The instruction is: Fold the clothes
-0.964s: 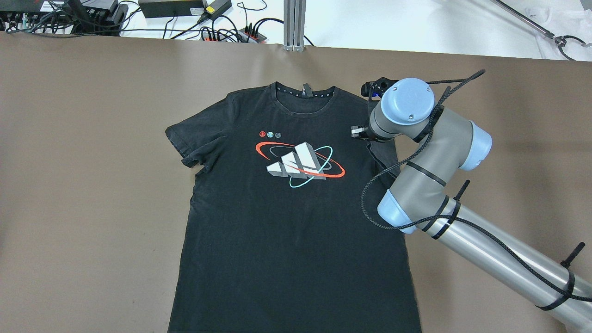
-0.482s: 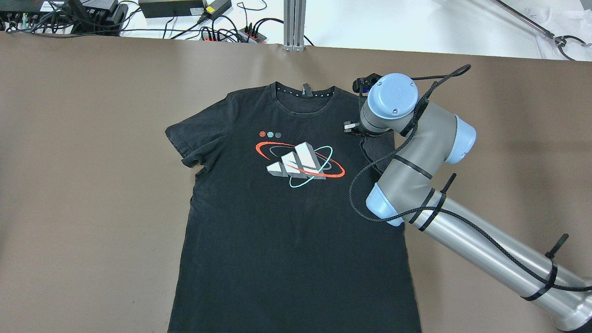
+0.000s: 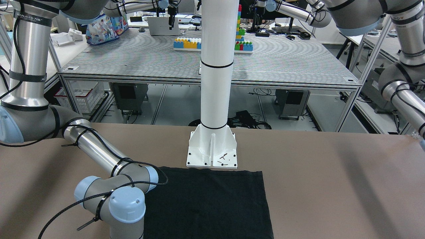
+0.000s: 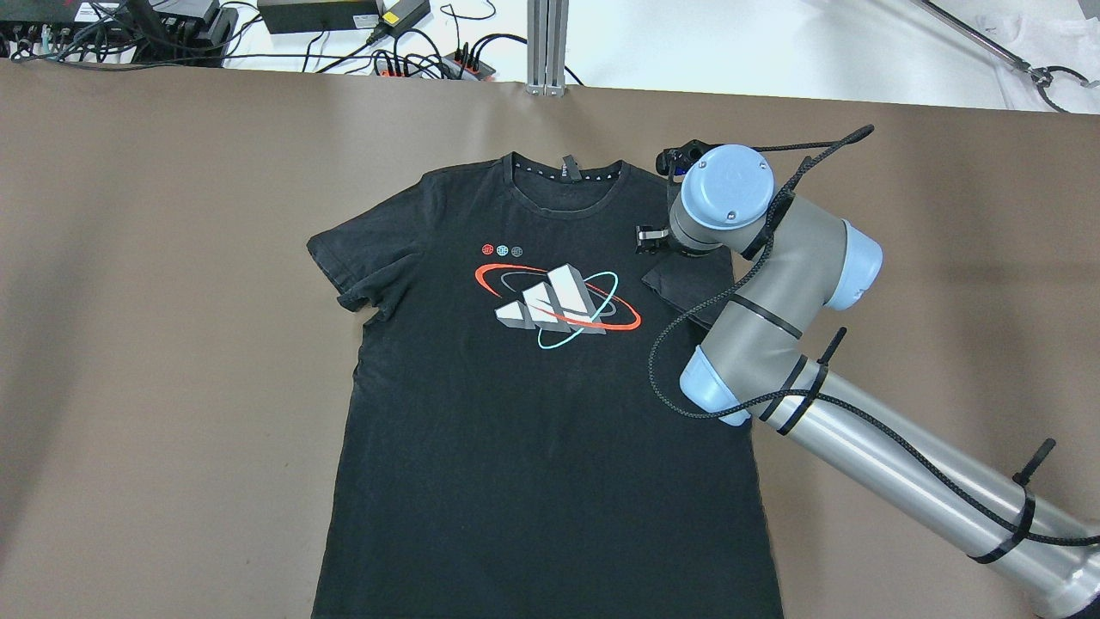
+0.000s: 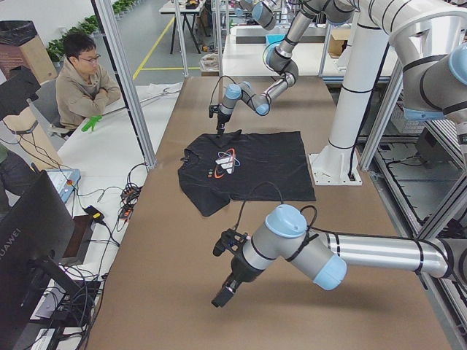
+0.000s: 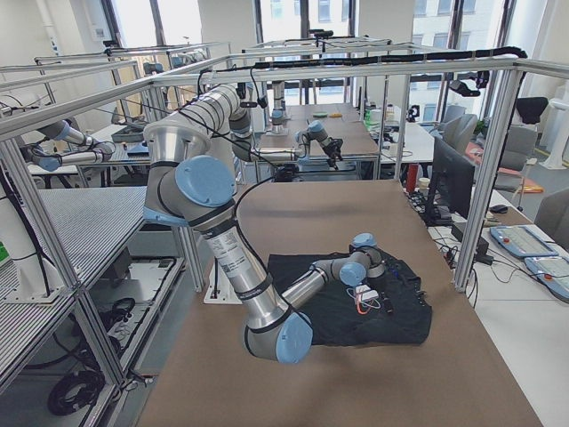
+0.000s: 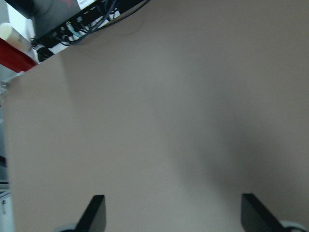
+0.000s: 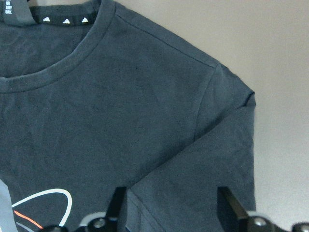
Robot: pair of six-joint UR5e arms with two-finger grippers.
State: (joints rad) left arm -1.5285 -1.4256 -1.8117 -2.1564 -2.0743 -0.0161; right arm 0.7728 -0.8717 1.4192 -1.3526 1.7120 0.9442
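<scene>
Overhead exterior view shows the clothes (image 4: 516, 413), a black T-shirt with a printed front, lying flat and face up in the middle of the brown surface (image 4: 172, 344); the body is spread at full length. The sleeve (image 4: 679, 288) on the robot's right side is turned inward over the chest, so I judge that one small fold is made; the other sleeve (image 4: 339, 262) lies out, and the bigger folds of the body are not yet done. The right end effector (image 8: 171, 208) hangs just over the folded sleeve, fingers spread, gripping nothing; the left end effector (image 7: 174, 217) is also released, over bare surface, well apart from the shirt.
</scene>
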